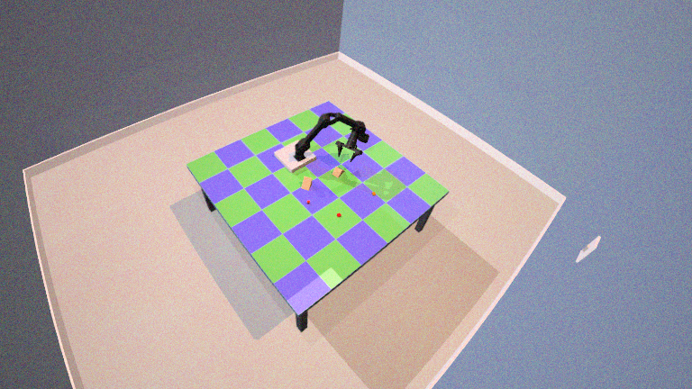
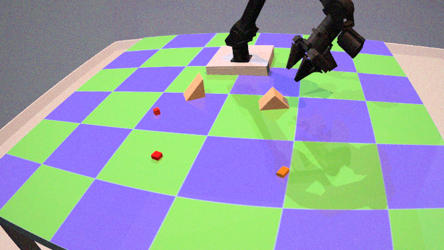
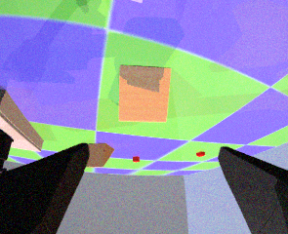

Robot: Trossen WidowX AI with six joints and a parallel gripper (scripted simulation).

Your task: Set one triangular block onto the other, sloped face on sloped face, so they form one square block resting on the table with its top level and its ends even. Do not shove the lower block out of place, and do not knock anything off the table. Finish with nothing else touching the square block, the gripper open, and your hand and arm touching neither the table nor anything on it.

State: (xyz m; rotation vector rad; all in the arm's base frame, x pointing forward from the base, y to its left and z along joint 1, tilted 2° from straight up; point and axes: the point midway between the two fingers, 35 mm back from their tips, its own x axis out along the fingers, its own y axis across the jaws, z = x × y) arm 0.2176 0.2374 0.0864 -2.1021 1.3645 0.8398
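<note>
One tan triangular block (image 1: 337, 172) (image 2: 273, 100) (image 3: 144, 107) lies on a green square, with a ridge pointing up like a roof in the exterior view; it seems to rest on its wide face. The other tan triangular block (image 1: 306, 183) (image 2: 196, 88) (image 3: 100, 154) stands apart from it, to its left in the exterior view, with an upright side and a sloped face. My gripper (image 1: 346, 158) (image 2: 292, 74) (image 3: 154, 152) is open and empty. It hangs above the table, behind and to the right of the roof-like block in the exterior view, touching neither block.
The checkered table (image 1: 309, 237) (image 2: 245, 168) carries a small red cube (image 1: 308, 202) (image 2: 156, 111) (image 3: 136, 159), a flat red piece (image 1: 339, 214) (image 2: 156, 155) (image 3: 200, 154) and an orange piece (image 1: 374, 194) (image 2: 282, 171). The arm's pale base plate (image 2: 237, 70) is behind the blocks.
</note>
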